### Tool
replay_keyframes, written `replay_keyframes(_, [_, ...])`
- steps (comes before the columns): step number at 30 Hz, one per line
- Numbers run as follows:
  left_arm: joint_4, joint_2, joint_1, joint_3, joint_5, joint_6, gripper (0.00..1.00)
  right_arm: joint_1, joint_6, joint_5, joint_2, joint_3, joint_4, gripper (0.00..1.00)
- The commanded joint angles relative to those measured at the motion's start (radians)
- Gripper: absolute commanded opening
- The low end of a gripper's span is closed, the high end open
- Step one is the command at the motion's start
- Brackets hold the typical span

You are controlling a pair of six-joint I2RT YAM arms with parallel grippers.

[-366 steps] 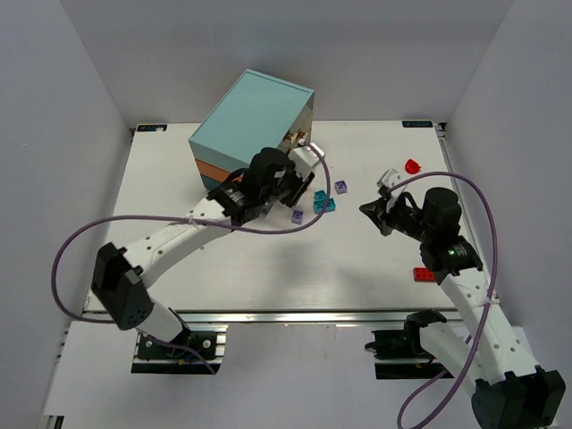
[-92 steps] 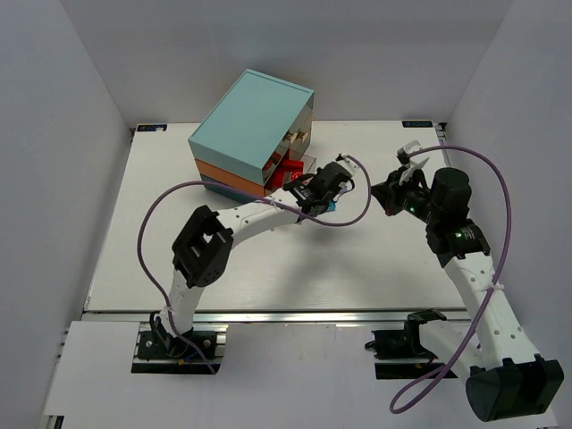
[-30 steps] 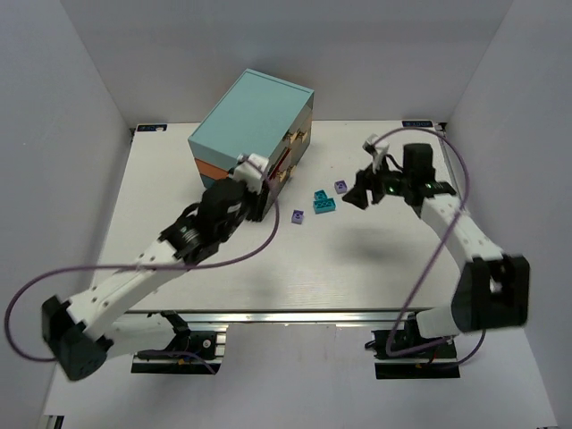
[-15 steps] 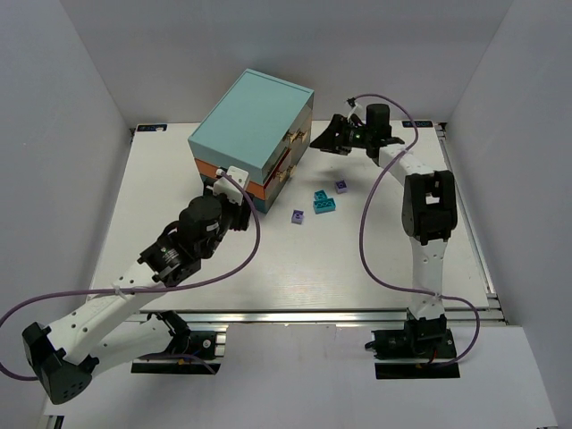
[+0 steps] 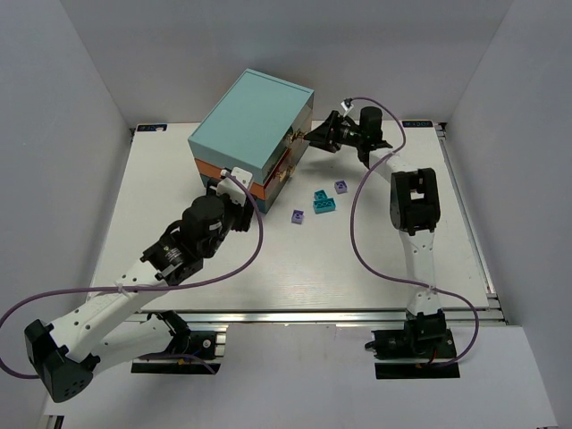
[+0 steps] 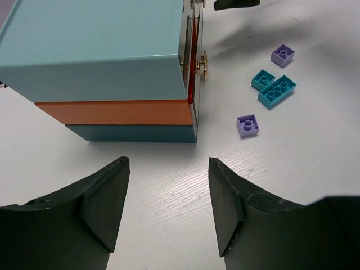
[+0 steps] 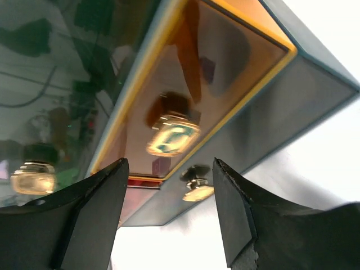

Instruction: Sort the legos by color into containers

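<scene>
The containers are the drawers of a chest (image 5: 250,125) with light-teal, orange and blue layers. Its glossy fronts and gold handles (image 7: 173,138) fill the right wrist view. My right gripper (image 5: 315,137) (image 7: 170,163) hangs open and empty just in front of those fronts. A red strip (image 6: 194,53) shows behind one front. On the table lie two lavender legos (image 6: 283,53) (image 6: 248,125) and two teal legos (image 6: 263,79) (image 6: 277,91), also seen from above (image 5: 323,201). My left gripper (image 5: 248,198) (image 6: 167,163) stands open over bare table by the chest's near corner.
The white table (image 5: 357,259) ends in a metal rail at the near edge. Grey walls close in on both sides and the back. Purple cables loop from both arms.
Over the last second my right arm swung from mid-table to the back and closed in on the chest's fronts. My left arm drew back from the chest and has since held still.
</scene>
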Motion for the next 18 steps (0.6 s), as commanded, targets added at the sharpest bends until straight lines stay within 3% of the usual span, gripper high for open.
replay_keyframes(1, [0.024,0.002,0.004,-0.010,0.012,0.010,0.68,0.001,0.075,-0.034,0.039,0.057,0.099,0.66])
replay_keyframes(18, [0.033,0.000,0.004,-0.019,-0.001,0.025,0.68,0.033,0.158,-0.018,0.082,0.077,0.213,0.65])
